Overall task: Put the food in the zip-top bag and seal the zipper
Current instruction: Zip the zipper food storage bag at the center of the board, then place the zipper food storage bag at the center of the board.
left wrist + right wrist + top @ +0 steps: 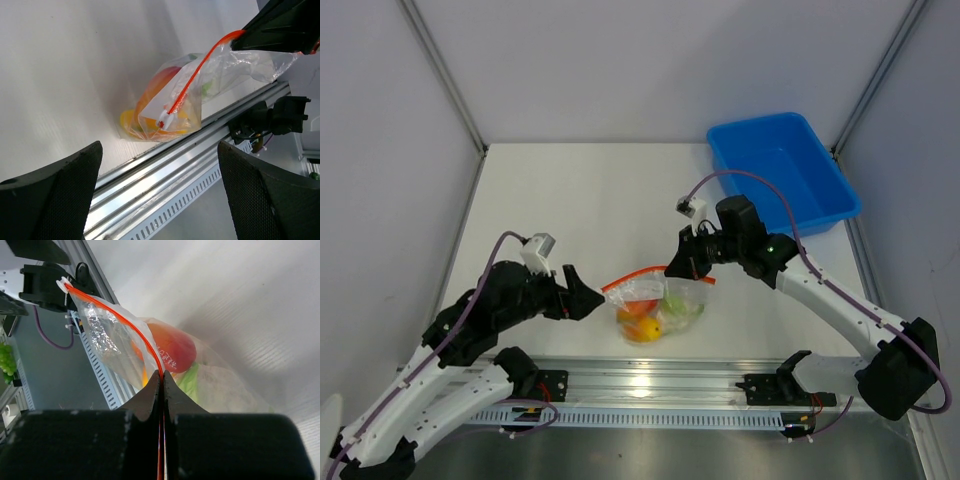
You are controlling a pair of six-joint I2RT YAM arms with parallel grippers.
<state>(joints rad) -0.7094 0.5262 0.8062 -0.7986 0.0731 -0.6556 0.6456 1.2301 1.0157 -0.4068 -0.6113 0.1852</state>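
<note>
Clear bag (665,305) resting on white counter (570,200) beside the near rail, food (645,325) inside; orange-red zipper (186,86) raised at one end, right jaws clamped together on it; left jaws wide apart, just beside the slider (165,119) end, clear of bag
</note>
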